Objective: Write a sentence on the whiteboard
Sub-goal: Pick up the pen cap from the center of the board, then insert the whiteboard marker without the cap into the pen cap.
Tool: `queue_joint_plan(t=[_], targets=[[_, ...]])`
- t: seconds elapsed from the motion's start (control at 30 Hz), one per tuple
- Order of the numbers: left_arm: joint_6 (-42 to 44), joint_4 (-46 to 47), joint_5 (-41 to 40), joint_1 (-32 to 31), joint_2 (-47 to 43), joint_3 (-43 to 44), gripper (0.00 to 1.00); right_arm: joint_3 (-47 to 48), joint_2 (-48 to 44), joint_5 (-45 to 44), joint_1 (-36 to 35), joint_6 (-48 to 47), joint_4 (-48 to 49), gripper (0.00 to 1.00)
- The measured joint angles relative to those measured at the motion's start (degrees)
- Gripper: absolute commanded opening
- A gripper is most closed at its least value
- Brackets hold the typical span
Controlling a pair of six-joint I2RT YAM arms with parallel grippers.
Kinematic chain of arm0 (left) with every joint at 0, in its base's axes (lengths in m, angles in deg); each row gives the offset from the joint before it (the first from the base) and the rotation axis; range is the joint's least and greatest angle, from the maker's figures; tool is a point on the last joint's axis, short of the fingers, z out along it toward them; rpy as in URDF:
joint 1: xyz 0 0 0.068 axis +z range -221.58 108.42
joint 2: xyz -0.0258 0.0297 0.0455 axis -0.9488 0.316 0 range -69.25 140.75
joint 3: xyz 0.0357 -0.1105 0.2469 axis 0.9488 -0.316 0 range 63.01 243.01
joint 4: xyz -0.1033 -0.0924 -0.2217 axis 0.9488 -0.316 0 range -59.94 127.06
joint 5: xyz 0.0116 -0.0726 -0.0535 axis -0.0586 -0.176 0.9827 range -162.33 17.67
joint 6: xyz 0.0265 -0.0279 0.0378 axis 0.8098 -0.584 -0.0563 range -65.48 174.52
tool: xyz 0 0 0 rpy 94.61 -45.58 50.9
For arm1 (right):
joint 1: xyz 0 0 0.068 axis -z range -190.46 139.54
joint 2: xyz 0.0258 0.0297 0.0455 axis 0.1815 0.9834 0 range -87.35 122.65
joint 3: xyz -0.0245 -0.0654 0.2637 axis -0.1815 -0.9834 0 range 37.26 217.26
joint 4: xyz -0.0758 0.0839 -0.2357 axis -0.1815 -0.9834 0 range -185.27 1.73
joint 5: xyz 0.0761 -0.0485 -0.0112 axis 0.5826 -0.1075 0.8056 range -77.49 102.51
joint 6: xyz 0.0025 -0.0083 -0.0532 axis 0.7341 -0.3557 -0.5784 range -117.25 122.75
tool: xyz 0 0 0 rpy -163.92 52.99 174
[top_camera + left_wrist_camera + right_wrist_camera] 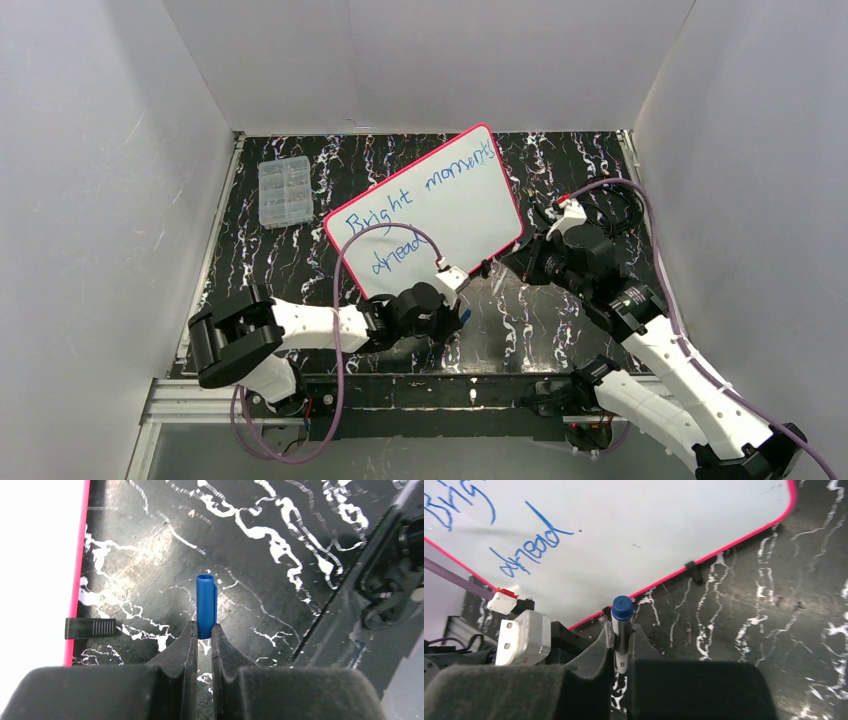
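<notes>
The whiteboard [470, 215], white with a pink-red rim, lies tilted on the black marbled table. The sentence [415, 190] "Bright moments ahead" runs across it in blue script, and the word "ahead" [531, 550] shows in the right wrist view. My left gripper [462, 318] [202, 630] hovers just off the board's near corner, shut on a small blue marker cap [206, 607] that stands up between the fingertips. My right gripper [509, 259] [623, 630] is beside the board's near right edge, shut on a silver marker [621, 647] with a blue end [622, 608].
A small clear compartment box [284, 191] sits at the far left of the table. Black clips [90, 628] [690, 566] grip the board's rim. The two wrists are close together, and the black rail along the table's near edge fills the right of the left wrist view. White walls enclose the table.
</notes>
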Motion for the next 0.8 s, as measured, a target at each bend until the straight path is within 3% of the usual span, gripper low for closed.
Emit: queue_joint_plan(t=[0.3,0.8], targets=[[1.7,8.0,2.8,-0.4,-5.1,-3.8,0.0,-6.0,0.1,6.7,0.0,3.9,5.2,0.01],[2.4,11.6,3.6,-2.1,-6.9,-5.2,0.0,-7.5,0.3,7.3,0.0,4.3,7.0,0.01]])
